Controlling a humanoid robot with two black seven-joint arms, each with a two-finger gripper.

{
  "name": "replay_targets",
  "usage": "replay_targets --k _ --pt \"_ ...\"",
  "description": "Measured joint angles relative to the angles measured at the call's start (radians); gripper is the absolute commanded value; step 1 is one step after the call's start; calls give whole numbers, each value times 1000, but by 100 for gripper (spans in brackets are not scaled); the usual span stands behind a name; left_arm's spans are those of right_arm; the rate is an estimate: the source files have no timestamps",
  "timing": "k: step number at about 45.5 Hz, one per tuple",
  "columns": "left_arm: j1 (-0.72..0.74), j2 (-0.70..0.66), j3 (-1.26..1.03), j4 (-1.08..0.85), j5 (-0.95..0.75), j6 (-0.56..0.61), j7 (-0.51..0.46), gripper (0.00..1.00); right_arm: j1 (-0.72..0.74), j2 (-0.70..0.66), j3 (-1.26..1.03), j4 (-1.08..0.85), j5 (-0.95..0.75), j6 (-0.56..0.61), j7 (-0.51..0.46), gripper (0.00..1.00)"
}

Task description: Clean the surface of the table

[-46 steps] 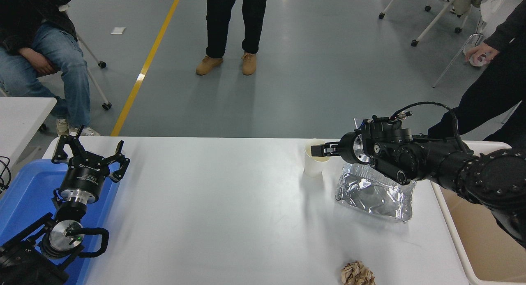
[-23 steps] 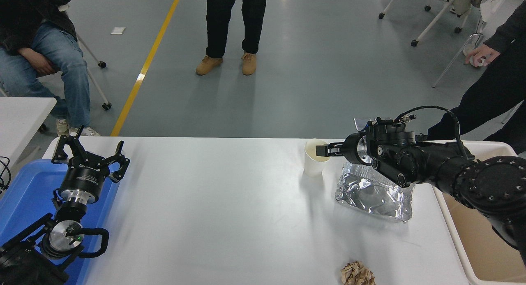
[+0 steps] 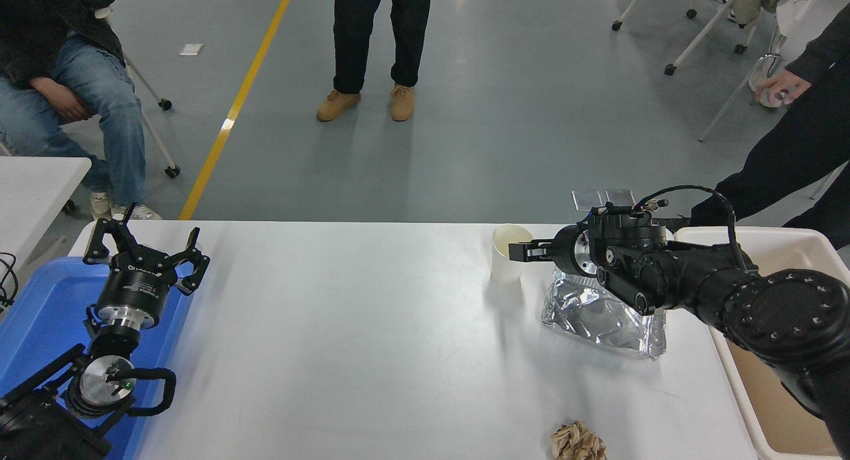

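The table surface (image 3: 345, 327) is wide, white and matte. A white paper cup (image 3: 503, 264) stands upright near its far edge, right of centre. My right gripper (image 3: 522, 251) reaches in from the right and sits against the cup's upper right wall, just below the rim; its state is not readable from this angle. Under that arm lies a crumpled foil bag (image 3: 604, 320). A ball of crumpled brown paper (image 3: 578, 442) rests at the near edge. My left gripper (image 3: 143, 247) is parked open at the lower left.
A beige bin (image 3: 733, 380) stands off the table's right end, and a blue bin (image 3: 40, 301) sits under the left arm. A smaller white table (image 3: 33, 181) shows at the left. People stand and sit beyond the far edge.
The right gripper has dropped from the cup's mouth to its right wall, and the arm has shifted slightly lower. The cup has stayed in place. The left arm has not moved.
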Motion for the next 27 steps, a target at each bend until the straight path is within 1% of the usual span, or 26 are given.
replay_targets --k 6,25,27 --pt "0 0 0 0 0 0 0 99 -4 3 0 -8 0 -3 3 79" --pt "0 0 0 0 0 0 0 99 -28 6 -1 -46 0 -9 5 78" --pt "0 0 0 0 0 0 0 99 -32 6 -1 -48 0 -10 5 76"
